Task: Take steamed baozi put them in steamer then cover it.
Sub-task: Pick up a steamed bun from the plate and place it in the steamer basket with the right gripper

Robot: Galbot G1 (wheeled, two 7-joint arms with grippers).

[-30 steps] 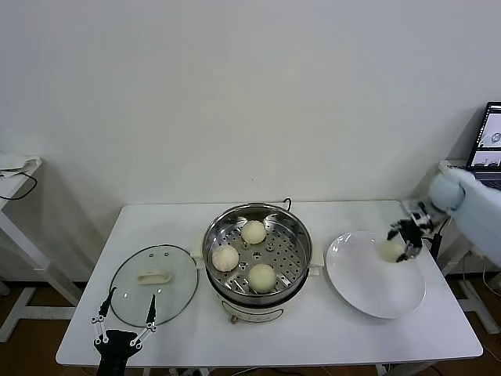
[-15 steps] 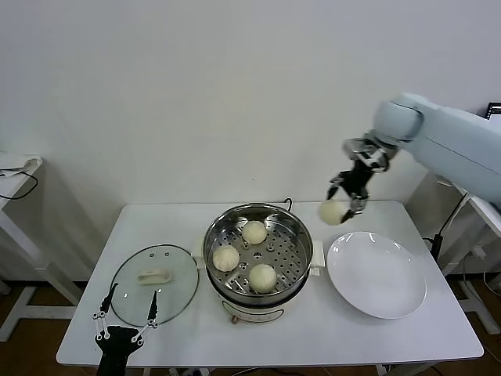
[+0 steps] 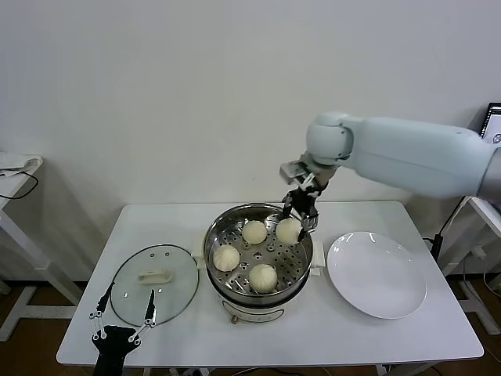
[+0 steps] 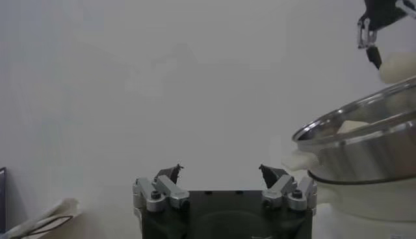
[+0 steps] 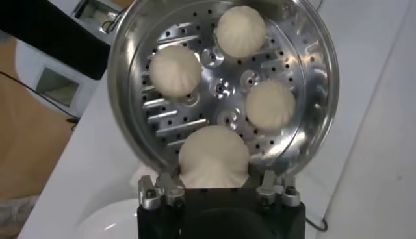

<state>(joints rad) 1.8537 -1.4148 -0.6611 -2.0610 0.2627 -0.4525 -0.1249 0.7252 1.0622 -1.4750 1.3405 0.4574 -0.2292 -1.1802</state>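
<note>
Baozi in hand: 4th bun, clenched in the right gripper above the steamer tray's open far-right spot.
Steamer: 3 buns seated.
Placing well: lower onto bare perforations, release gently.
Left gripper: released, near the cover.

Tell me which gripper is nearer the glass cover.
Left. The left gripper hovers open at the table's front edge, just by the cover. The right gripper holds a baozi over the steamer, farther off.
</note>
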